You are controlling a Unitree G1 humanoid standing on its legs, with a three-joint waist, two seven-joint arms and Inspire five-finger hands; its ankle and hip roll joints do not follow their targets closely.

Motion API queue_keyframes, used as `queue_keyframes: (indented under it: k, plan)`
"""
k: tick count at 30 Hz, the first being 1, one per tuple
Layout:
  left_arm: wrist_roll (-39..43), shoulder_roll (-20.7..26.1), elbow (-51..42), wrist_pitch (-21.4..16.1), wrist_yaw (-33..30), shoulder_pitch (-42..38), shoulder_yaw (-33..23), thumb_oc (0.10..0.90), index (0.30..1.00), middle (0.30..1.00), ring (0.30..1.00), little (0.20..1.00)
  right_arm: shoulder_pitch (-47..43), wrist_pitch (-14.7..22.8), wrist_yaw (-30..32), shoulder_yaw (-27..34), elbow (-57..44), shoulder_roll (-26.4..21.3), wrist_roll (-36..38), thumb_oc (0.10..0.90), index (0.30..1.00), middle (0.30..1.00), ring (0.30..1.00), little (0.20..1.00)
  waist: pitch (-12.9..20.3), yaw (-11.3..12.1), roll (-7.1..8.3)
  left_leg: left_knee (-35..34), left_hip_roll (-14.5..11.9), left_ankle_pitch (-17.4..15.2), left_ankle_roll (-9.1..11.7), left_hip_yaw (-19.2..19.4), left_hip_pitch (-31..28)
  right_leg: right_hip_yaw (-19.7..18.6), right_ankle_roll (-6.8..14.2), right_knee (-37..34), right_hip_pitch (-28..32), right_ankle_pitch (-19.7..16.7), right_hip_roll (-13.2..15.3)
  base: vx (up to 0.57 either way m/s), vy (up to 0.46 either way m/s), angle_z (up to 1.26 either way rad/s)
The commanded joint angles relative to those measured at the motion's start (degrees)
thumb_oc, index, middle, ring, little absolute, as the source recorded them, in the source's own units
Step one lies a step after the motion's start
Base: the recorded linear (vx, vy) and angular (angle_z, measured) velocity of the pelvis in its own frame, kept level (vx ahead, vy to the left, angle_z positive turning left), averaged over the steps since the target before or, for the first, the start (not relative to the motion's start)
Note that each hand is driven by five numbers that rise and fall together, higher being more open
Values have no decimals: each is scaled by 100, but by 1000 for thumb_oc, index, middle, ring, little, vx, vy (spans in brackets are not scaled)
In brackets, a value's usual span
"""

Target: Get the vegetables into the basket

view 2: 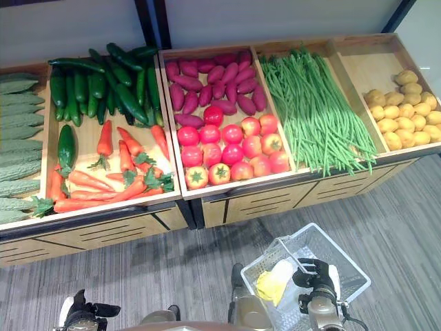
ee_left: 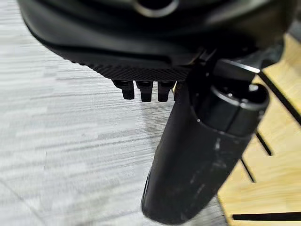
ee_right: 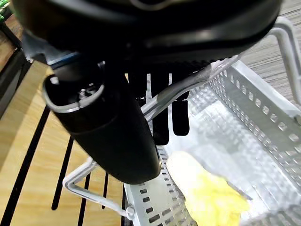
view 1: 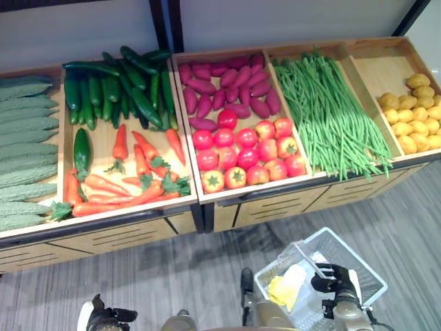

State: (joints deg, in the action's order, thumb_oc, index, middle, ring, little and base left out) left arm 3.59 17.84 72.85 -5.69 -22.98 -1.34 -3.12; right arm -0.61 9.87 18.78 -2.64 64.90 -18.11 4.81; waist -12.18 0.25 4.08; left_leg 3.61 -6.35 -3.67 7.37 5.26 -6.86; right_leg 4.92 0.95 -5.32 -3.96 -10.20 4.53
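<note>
Left eye view: the basket [view 1: 358, 269] hangs from the right hand [view 1: 335, 279], whose fingers curl round its handle [ee_right: 188, 84]; one pale yellow item [view 1: 286, 288] lies inside, so the task looks barely begun. The left hand [view 1: 103, 318] hangs low with its fingers spread open, holding nothing, well apart from the carrots [view 1: 117, 189], tomatoes [view 1: 248, 155] and other vegetables on the stand [view 1: 138, 234] ahead.

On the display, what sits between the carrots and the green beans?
The tomatoes, with purple sweet potatoes behind them, fill the bin between the carrots and the green beans; both eye views show it.
</note>
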Motion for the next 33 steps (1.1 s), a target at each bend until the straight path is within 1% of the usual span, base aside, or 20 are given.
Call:
queue_keyframes:
  k: [1, 5, 7, 8, 9, 10, 11, 12, 13, 14, 15, 16, 17, 19, 22, 24, 25, 27, 31, 33]
  plan:
    - [203, 443, 45, -236, -733, -278, -198, 900, 1000, 1000, 1000, 1000, 208, -1, 232, 40, 113, -333, -77, 400, 300, 300, 300, 300, -111, -151, 63, -465, -235, 347, -39, -157, 179, 103, 874, 126, 451, 478, 491, 19, -31, 19]
    - [400, 584, -189, -441, -1635, -332, -639, 900, 1000, 1000, 1000, 1000, 250, 65, 353, -8, 305, -255, -171, 400, 300, 300, 300, 300, -74, -150, 50, -593, -224, 360, -18, -118, 81, 131, 881, 71, 531, 478, 513, 2, -2, -8]
    - [352, 660, -627, -535, -1952, -330, -721, 900, 1000, 1000, 1000, 1000, 261, 68, 363, -15, 419, -233, -185, 400, 300, 300, 300, 300, -66, -148, 30, -692, -211, 366, -27, -96, 23, 123, 903, 65, 537, 460, 527, -25, 32, -19]
    - [299, 802, -1185, -716, -2370, -299, -837, 900, 1000, 1000, 1000, 1000, 264, 67, 403, 27, 465, -226, -186, 400, 300, 300, 300, 300, -48, -145, 9, -766, -188, 376, -32, -98, -11, 128, 924, 72, 525, 440, 549, -22, 39, -17]
    - [289, 796, -1203, -706, -2379, -288, -843, 900, 1000, 1000, 1000, 1000, 265, 67, 404, 24, 465, -225, -187, 400, 300, 300, 300, 300, -50, -146, 10, -771, -188, 377, -32, -95, -20, 126, 925, 72, 530, 442, 549, -26, 41, -12]
    - [140, 862, -1671, -740, -2487, -254, -814, 900, 1000, 1000, 1000, 1000, 273, 73, 406, 45, 470, -222, -210, 400, 300, 300, 300, 300, -49, -143, 7, -799, -174, 379, -36, -104, -22, 122, 939, 71, 521, 425, 562, -10, 12, -9]
    - [132, 857, -1689, -728, -2492, -243, -818, 900, 1000, 1000, 1000, 1000, 275, 73, 406, 44, 469, -222, -211, 400, 300, 300, 300, 300, -48, -143, 8, -799, -173, 378, -36, -103, -25, 121, 940, 71, 523, 425, 563, -42, 41, -4]
    - [-339, 1058, -2697, -686, -2727, -119, -804, 900, 1000, 1000, 1000, 1000, 282, 71, 415, 87, 456, -232, -231, 400, 300, 300, 300, 300, -51, -128, -8, -812, -156, 366, -45, -137, -20, 139, 960, 86, 501, 399, 596, -59, 59, 0]
    - [-720, 1199, -3188, -645, -2862, -48, -830, 900, 1000, 1000, 1000, 1000, 282, 57, 411, 131, 480, -248, -293, 400, 300, 300, 300, 300, -54, -116, -8, -814, -136, 343, -66, -147, -25, 134, 986, 97, 485, 377, 621, -59, 59, -2]
    - [-726, 1194, -3204, -635, -2863, -38, -836, 900, 1000, 1000, 1000, 1000, 282, 57, 411, 129, 481, -248, -294, 400, 300, 300, 300, 300, -55, -117, -6, -814, -135, 342, -67, -145, -27, 132, 987, 97, 486, 377, 622, -39, 61, -1]
    - [-990, 1290, -3656, -589, -2822, 19, -881, 900, 1000, 1000, 1000, 1000, 281, 32, 380, 185, 496, -272, -321, 400, 300, 300, 300, 300, -48, -122, -4, -821, -112, 320, -81, -147, -35, 113, 995, 91, 476, 355, 640, -15, 45, -2]
    - [-1104, 1347, -3860, -570, -2791, 36, -899, 900, 1000, 1000, 1000, 1000, 273, 25, 362, 208, 498, -291, -320, 400, 300, 300, 300, 300, -45, -124, -4, -823, -102, 309, -86, -139, -42, 107, 1001, 92, 471, 346, 648, -23, 63, -2]
    - [-1294, 1470, -4292, -606, -2721, 70, -918, 900, 1000, 1000, 1000, 1000, 279, 19, 351, 248, 468, -308, -328, 400, 300, 300, 300, 300, -47, -129, -3, -826, -90, 294, -88, -134, -50, 98, 1018, 89, 465, 336, 658, -15, 46, -1]
    - [-1356, 1484, -4441, -587, -2659, 103, -966, 900, 1000, 1000, 1000, 1000, 272, 15, 346, 264, 454, -321, -327, 400, 300, 300, 300, 300, -49, -132, -2, -826, -86, 285, -91, -125, -58, 87, 1022, 90, 460, 328, 671, -10, 32, 3]
    - [-1454, 1618, -4943, -826, -2479, 42, -1041, 900, 1000, 1000, 1000, 1000, 221, -30, 284, 277, 485, -368, -318, 400, 300, 300, 300, 300, -44, -145, -7, -835, -67, 265, -98, -101, -83, 54, 1038, 90, 452, 309, 688, -5, 38, -1]
    - [-1304, 1658, -5345, -1063, -2360, 4, -1122, 900, 1000, 1000, 1000, 1000, 190, -32, 228, 289, 479, -393, -302, 400, 300, 300, 300, 300, -26, -159, -4, -846, -59, 244, -103, -83, -101, 17, 1038, 85, 445, 303, 698, -1, 39, -4]
    - [-1300, 1657, -5354, -1061, -2353, 13, -1130, 900, 1000, 1000, 1000, 1000, 189, -32, 227, 286, 478, -394, -303, 400, 300, 300, 300, 300, -26, -159, -4, -845, -59, 243, -103, -81, -103, 14, 1038, 86, 445, 303, 698, 7, 33, -5]
    - [-1217, 1675, -5633, -1204, -2230, 20, -1184, 900, 1000, 1000, 1000, 1000, 182, -16, 161, 294, 442, -402, -301, 400, 300, 300, 300, 300, -10, -169, 3, -845, -54, 229, -106, -64, -127, -8, 1033, 79, 461, 312, 698, 14, 20, -5]
    - [-1318, 1759, -5770, -1142, -1976, 29, -1132, 900, 1000, 1000, 1000, 1000, 175, -12, 107, 292, 408, -437, -324, 400, 300, 300, 300, 300, 7, -198, -7, -854, -61, 217, -111, -34, -166, -24, 1026, 70, 472, 324, 689, 10, 12, -8]
    - [-1492, 1945, -5765, -1111, -1756, -1, -983, 900, 1000, 1000, 1000, 1000, 132, -11, 85, 294, 413, -489, -323, 400, 300, 300, 300, 300, 6, -217, -23, -857, -68, 218, -106, -20, -171, -27, 1025, 64, 473, 327, 686, -6, 11, -5]
